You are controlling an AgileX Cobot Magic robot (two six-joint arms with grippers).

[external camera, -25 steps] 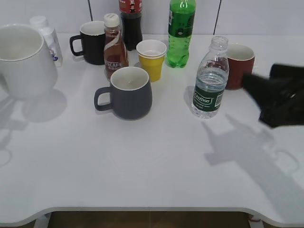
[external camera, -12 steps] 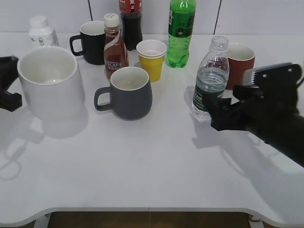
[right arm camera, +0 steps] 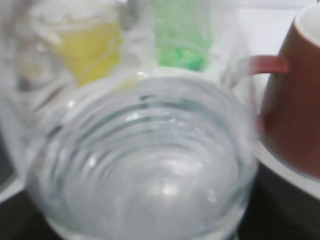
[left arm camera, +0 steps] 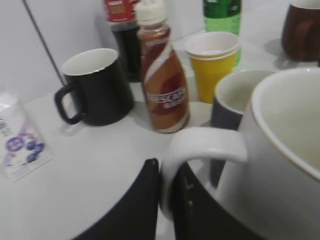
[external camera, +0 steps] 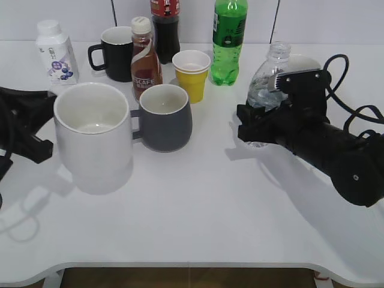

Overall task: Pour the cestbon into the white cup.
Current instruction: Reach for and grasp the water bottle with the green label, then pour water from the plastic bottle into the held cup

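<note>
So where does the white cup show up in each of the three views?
Exterior: white cup at left-centre, in front of the grey mug.
Left wrist: fills the lower right, handle at the left gripper.
Right wrist: not in it.
Shared landmark: yellow paper cup.

- Cestbon (external camera: 267,75): clear ribbed plastic bottle, uncapped, part-filled with water; upright at table's right side, lower body hidden behind black gripper; fills right wrist view (right arm camera: 140,160), blurred.
- White cup (external camera: 94,137): large glossy ceramic mug, upright, empty, front left; handle (left arm camera: 200,155) beside dark fingers.
</note>
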